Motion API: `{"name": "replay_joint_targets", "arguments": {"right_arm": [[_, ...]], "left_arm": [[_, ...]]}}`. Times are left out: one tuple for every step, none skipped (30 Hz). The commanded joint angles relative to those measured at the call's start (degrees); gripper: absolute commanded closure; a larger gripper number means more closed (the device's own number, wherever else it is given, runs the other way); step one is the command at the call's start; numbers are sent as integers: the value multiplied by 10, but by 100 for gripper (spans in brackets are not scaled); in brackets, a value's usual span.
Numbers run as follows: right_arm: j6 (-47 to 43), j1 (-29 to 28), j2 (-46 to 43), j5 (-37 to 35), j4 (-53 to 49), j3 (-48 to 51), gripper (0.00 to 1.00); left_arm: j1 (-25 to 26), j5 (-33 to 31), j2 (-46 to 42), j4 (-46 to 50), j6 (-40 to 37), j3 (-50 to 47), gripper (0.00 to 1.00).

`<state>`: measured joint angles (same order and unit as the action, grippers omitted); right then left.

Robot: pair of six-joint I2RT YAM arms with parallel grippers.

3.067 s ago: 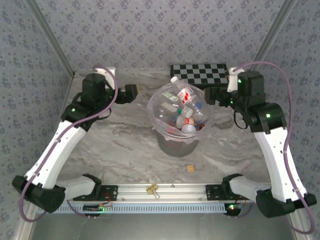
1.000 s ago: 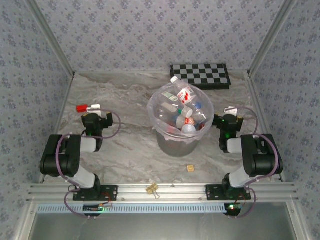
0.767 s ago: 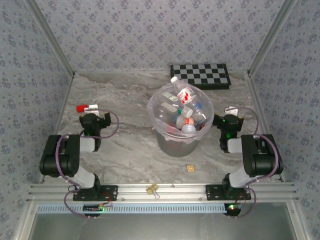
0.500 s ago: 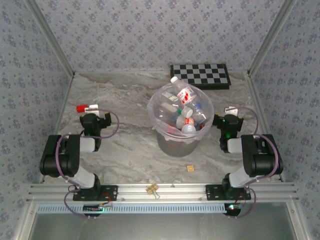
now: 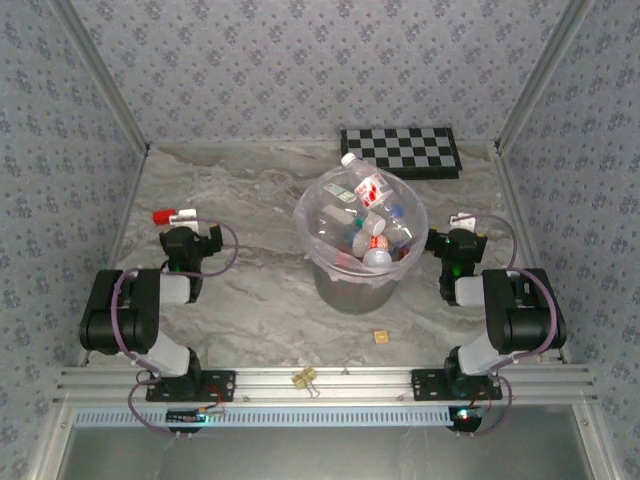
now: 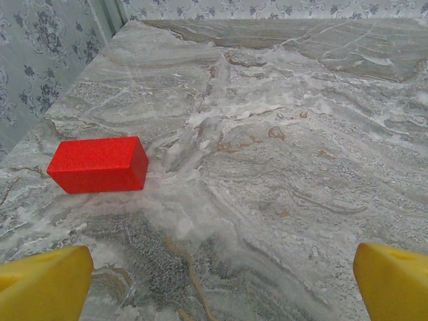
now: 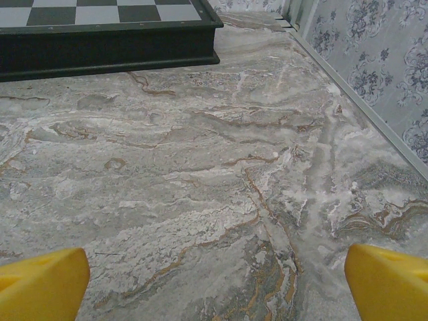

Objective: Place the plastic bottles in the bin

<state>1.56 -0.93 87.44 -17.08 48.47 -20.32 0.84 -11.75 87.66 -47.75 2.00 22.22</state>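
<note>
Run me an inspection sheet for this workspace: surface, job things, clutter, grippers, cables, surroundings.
Surface: marbled grey table, no damage seen.
Job's things: plastic bottles piled inside the bin, one leaning over its rear rim.
Clutter: red block ahead of the left gripper; small tan piece on the bin's near side; binder clip on the front rail; chequered board at the back.
Grippers: left gripper and right gripper open, holding nothing.
Cables: purple cables loop at each wrist.
Surroundings: floral-patterned walls.
</note>
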Motion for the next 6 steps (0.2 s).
{"name": "replay_joint_targets", "arguments": {"right_arm": [[-7, 0, -2, 2, 8, -9, 0], [-8, 0, -2, 2, 8, -9, 0], [-7, 0, -2, 2, 8, -8, 0], [-7, 0, -2, 2, 10, -8, 0], [-8, -1, -2, 1, 11, -7, 0], [-9, -1, -2, 1, 11, -7, 0]], "left_arm": [[-1, 8, 2, -3, 7, 7, 0], [-1, 8, 2, -3, 7, 7, 0], [-1, 8, 3, -3, 7, 7, 0], [-1, 8, 3, -3, 7, 7, 0], [-1, 8, 3, -3, 7, 7, 0], [-1, 8, 3, -3, 7, 7, 0]]}}
